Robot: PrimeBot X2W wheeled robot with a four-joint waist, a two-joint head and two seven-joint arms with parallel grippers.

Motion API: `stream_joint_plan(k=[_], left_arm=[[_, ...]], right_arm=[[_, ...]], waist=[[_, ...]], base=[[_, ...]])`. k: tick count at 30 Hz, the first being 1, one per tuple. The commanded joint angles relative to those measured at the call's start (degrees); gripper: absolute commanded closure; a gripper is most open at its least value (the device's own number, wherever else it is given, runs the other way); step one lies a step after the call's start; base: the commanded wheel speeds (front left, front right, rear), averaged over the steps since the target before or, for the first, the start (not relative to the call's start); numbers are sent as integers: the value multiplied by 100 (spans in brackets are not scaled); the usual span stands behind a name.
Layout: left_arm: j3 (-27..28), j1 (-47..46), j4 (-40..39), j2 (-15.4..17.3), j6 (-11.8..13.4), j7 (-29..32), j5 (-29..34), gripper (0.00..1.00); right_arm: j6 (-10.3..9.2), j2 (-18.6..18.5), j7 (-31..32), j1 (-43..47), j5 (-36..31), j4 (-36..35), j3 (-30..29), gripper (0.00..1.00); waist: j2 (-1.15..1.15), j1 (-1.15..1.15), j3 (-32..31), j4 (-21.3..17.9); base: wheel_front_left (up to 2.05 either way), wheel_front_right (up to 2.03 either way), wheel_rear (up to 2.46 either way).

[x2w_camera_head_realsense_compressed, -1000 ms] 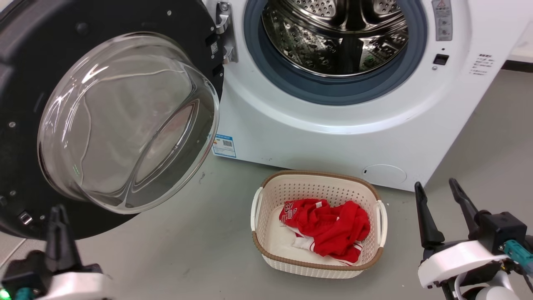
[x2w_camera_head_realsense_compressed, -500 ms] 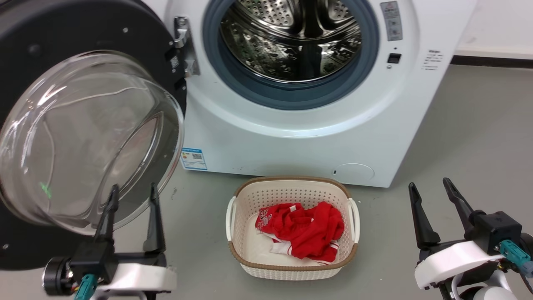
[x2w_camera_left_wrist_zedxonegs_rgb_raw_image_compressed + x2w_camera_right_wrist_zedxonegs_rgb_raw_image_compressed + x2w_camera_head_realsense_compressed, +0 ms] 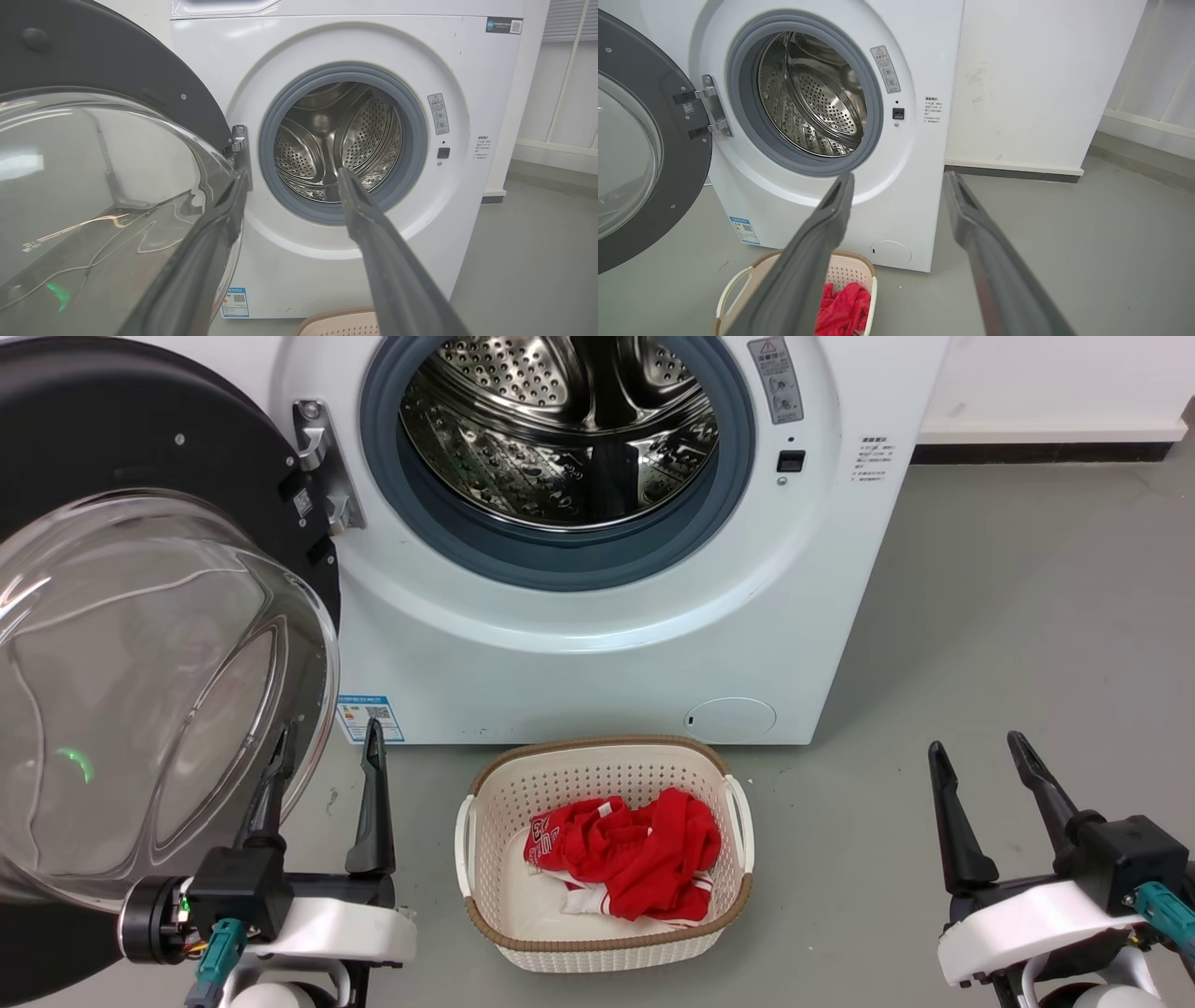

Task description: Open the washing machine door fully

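The washing machine door (image 3: 140, 457) is standing swung wide on its hinge at the left of the washing machine (image 3: 579, 653), exposing the steel drum (image 3: 560, 429). The left gripper (image 3: 329, 728) is hovering just beside the door's glass bowl (image 3: 140, 691), fingers parted and gripping nothing. The right gripper (image 3: 973, 744) is sitting well apart at lower right, fingers likewise spread and empty, beyond the beige basket (image 3: 597, 761).
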Motion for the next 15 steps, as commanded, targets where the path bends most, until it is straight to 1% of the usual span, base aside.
stream_joint_plan(k=[1,8,15], left_arm=[[10,48,27,-13,-17,-14,16,0],[-3,196,91,-44,55,-14,75,0],[16,200,155,-56,19,-14,58,0]], right_arm=[[-4,9,-17,65,33,-30,5,0],[-4,9,-23,78,86,-17,23,0],[-4,9,-41,76,119,0,32,0]], waist=[[0,0,-16,-16],[0,0,-17,-9],[0,0,-50,29]], base=[[0,0,0],[0,0,0],[0,0,0]])
